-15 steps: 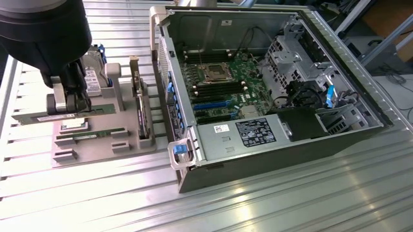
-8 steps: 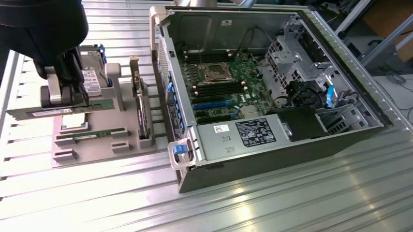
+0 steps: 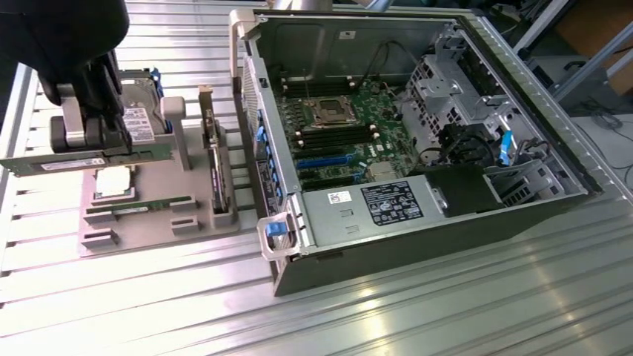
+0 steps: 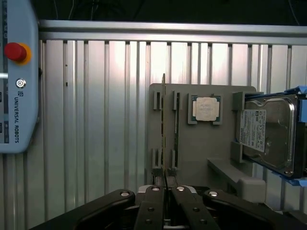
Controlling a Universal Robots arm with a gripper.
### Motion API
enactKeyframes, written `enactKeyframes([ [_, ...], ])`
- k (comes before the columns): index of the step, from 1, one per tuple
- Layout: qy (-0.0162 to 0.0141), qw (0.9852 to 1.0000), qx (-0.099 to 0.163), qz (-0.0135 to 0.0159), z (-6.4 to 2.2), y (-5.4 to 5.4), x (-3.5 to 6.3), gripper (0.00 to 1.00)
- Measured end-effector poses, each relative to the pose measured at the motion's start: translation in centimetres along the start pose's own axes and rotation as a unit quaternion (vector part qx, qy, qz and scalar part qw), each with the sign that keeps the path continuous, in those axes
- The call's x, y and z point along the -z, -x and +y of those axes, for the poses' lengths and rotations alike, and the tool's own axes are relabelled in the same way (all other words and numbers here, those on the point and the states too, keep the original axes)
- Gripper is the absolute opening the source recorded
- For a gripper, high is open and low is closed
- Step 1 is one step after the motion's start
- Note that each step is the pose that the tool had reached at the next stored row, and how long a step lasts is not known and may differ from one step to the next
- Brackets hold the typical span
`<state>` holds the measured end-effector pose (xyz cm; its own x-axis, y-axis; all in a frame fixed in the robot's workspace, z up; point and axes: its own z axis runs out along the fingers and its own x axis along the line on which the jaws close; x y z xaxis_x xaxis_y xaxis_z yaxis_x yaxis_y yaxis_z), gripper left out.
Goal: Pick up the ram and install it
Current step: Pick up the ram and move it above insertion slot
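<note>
**Ram gripped above the parts fixture**

The ram (image 3: 59, 162) is held by the gripper (image 3: 102, 146) at the exterior view's left, well apart from the open computer case (image 3: 445, 237). The stick is carried level, with its long side running left to right in that view, and one end reaches past the left edge of the grey fixture (image 3: 148, 228). It is seen above the fixture and is not seated in any of the fixture's slots.

In the wrist view the fingers (image 4: 152, 203) are closed almost fully, and the ram is pinched between them edge-on, so it appears as a thin line.

A second memory stick (image 3: 138, 209) lies in a pair of slots on the near part of the fixture; a square silver processor (image 3: 112, 180) is set in its recess just behind that stick, below the held ram. A hard drive (image 3: 138, 119) stands on edge at the far side of the fixture, just beside the gripper; a dark expansion card (image 3: 210, 152) stands upright along the fixture's right edge, nearest the case.

Inside the case the green motherboard (image 3: 346, 137) is exposed, and a power supply (image 3: 381, 204) is mounted at its near end. Fixture and case both rest on a ribbed metal table (image 3: 445, 311). A teach pendant (image 4: 17, 96) with a red button is seen at the edge of the wrist view.
</note>
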<state>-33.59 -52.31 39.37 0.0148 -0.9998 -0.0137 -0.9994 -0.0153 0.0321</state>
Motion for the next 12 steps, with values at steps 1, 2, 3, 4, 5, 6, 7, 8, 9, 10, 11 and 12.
enactKeyframes([
  [1, 0.0001, 1.0000, 0.000, 0.0001, -0.03, 0.0, 0.02, 0.12],
  [2, 0.0001, 1.0000, 0.000, 0.0001, -0.12, 0.0, 0.03, 0.12],
  [3, 0.0000, 1.0000, 0.000, 0.0000, -0.23, 0.0, 0.01, 0.12],
  [4, 0.0000, 1.0000, 0.000, 0.0001, -0.41, 0.0, 0.02, 0.12],
  [5, 0.0001, 1.0000, 0.000, 0.0000, -0.61, 0.0, 0.03, 0.12],
  [6, 0.0000, 1.0000, 0.000, 0.0000, -1.00, 0.0, 0.03, 0.12],
  [7, 0.0000, 1.0000, 0.000, 0.0000, -1.33, 0.0, 0.04, 0.12],
  [8, 0.0000, 1.0000, 0.000, 0.0000, -1.71, 0.0, 0.06, 0.12],
  [9, 0.0000, 1.0000, 0.000, 0.0001, -2.21, 0.0, 0.08, 0.12],
  [10, 0.0000, 1.0000, 0.000, 0.0000, -2.53, 0.0, 0.08, 0.12],
  [11, 0.0000, 1.0000, 0.000, 0.0000, -2.93, 0.0, 0.09, 0.12],
  [12, 0.0000, 1.0000, 0.000, 0.0000, -3.44, -0.1, 0.11, 0.12],
])
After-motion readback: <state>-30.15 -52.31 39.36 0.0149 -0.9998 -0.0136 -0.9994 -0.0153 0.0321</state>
